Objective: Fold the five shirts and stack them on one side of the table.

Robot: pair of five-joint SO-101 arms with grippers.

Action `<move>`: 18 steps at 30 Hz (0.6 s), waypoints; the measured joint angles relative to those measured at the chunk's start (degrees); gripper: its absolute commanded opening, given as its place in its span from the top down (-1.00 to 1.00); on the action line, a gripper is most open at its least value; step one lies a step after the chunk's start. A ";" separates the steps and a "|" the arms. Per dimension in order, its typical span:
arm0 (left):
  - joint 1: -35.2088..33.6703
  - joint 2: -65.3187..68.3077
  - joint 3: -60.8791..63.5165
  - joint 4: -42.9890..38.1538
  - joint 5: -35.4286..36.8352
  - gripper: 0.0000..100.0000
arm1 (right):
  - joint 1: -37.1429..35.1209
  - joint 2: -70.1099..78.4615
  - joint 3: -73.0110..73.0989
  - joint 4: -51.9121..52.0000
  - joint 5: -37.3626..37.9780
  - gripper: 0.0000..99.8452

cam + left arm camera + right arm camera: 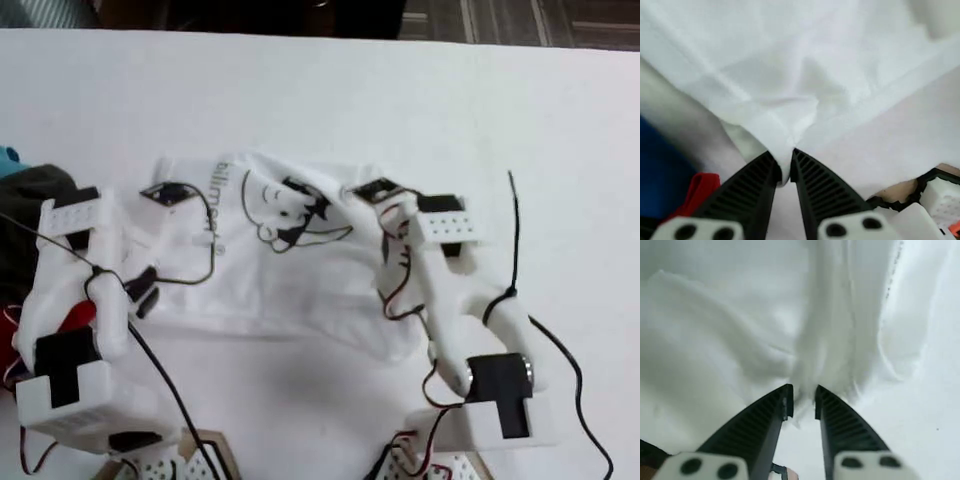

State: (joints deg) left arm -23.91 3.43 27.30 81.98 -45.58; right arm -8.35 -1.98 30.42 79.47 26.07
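A white shirt [270, 260] with a black cartoon print lies spread on the white table [330, 90], between the two arms. My left gripper [165, 195] is at the shirt's left edge; in the left wrist view its black fingers [757, 182] pinch a folded hem of the white shirt [790, 90]. My right gripper [375, 192] is at the shirt's right side; in the right wrist view its fingers [772, 417] are closed on a bunched ridge of the white shirt [740, 330]. Dark and blue cloth [25, 200] lies piled at the table's left edge.
Black cables [515, 240] trail from both arms across the shirt and table. A red part [697, 192] and blue cloth [660, 175] sit close beside the left gripper. The arm bases [500, 400] stand at the near edge. The far half of the table is bare.
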 measured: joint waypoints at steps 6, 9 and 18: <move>0.00 0.00 0.00 0.00 0.00 0.95 | 1.32 0.00 0.00 1.67 3.87 0.89; 0.00 0.00 0.00 0.00 0.00 0.95 | 1.14 -1.76 -0.09 2.20 4.57 0.90; 0.00 0.00 0.00 0.00 0.00 0.95 | 0.53 -4.13 1.85 2.55 4.75 0.89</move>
State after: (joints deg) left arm -23.91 3.43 27.30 81.98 -45.58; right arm -7.82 -6.11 32.26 82.02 30.81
